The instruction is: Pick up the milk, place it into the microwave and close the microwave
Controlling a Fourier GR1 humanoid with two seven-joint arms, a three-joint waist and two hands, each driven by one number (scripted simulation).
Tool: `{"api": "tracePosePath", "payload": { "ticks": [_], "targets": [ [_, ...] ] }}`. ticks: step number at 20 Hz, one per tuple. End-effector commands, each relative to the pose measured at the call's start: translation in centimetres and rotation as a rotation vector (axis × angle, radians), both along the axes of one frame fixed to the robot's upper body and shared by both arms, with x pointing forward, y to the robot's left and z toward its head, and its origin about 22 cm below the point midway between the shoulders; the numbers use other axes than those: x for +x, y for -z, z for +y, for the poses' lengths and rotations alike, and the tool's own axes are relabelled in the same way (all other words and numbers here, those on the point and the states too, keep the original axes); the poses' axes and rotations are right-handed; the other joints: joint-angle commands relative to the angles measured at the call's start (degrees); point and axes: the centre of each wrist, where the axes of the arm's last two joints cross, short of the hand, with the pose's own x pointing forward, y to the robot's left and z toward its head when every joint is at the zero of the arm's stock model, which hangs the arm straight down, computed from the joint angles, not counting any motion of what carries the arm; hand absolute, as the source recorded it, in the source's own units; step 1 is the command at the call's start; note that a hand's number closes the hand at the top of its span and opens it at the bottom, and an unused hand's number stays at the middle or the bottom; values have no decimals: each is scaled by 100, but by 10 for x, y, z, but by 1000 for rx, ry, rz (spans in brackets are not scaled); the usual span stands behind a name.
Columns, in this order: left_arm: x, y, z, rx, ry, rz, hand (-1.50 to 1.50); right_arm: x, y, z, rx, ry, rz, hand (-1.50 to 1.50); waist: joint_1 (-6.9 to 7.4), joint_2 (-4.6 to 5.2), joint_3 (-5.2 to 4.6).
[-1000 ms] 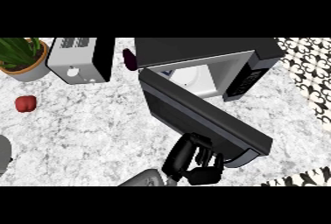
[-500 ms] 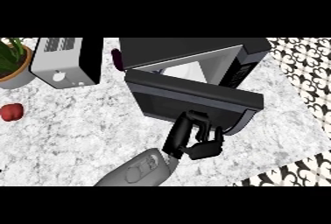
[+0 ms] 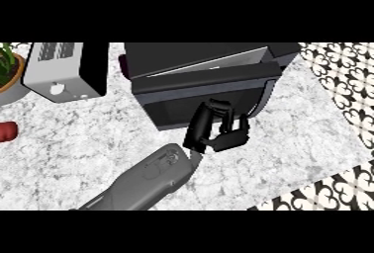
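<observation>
Left robot hand (image 3: 215,132), fingers apparently curled, presses the microwave door (image 3: 175,101), toaster (image 3: 70,69) and plant (image 3: 7,66) standing left.

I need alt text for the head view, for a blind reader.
The left hand, fingers curled, rests against the almost closed door of a black microwave on a marble counter. A toaster, a potted plant and a red object stand left.

No readable txt, labels or nos. on microwave (image 3: 182,99) or toaster (image 3: 66,69).
</observation>
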Motion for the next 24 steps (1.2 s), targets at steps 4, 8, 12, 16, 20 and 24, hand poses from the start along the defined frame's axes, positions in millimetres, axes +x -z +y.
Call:
{"api": "tracePosePath", "payload": {
  "ticks": [4,8,12,16,20,24],
  "targets": [
    [27,-19,1,-64,-52,-40,150,7,-13,-8,6,-24,-17,-150,-167,69,10],
    [38,-25,3,-90,-60,-54,150,10,-21,-12,2,-29,-30,-150,-233,95,12],
    [38,-20,4,-102,-73,-58,150,15,-30,-20,-16,-8,-38,-150,-192,123,23],
    [39,-23,2,-110,-64,-77,150,17,-36,-26,-33,-2,-33,-150,-260,122,32],
    [40,-19,4,-112,-77,-90,150,20,-43,-31,-41,4,-43,-150,-237,133,35],
    [42,-19,4,-131,-83,-82,150,23,-49,-38,-34,20,-64,-150,-287,159,42]
  ]
}}
